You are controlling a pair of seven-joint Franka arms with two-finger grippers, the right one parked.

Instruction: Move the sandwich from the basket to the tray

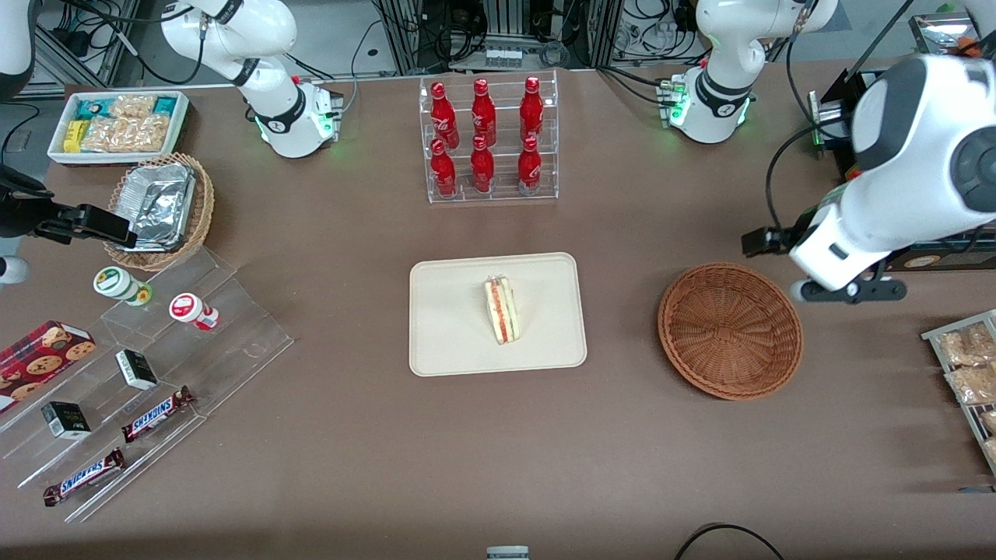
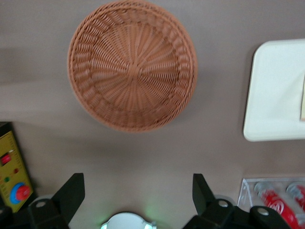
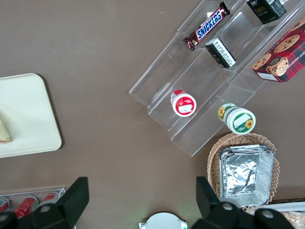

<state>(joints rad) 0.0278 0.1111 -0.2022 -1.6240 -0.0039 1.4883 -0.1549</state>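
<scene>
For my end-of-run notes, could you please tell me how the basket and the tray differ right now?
The basket is round, reddish-brown woven wicker; the tray is a flat, smooth cream rectangle with rounded corners. The basket holds nothing, while the tray carries the sandwich. The basket lies toward the working arm's end of the table, the tray at its middle. Both rest flat on the brown table, untouched: the claw hangs open above the table beside the basket.

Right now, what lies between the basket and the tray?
Only bare brown table; basket and tray sit apart in the front view. The tool hangs open above.
</scene>
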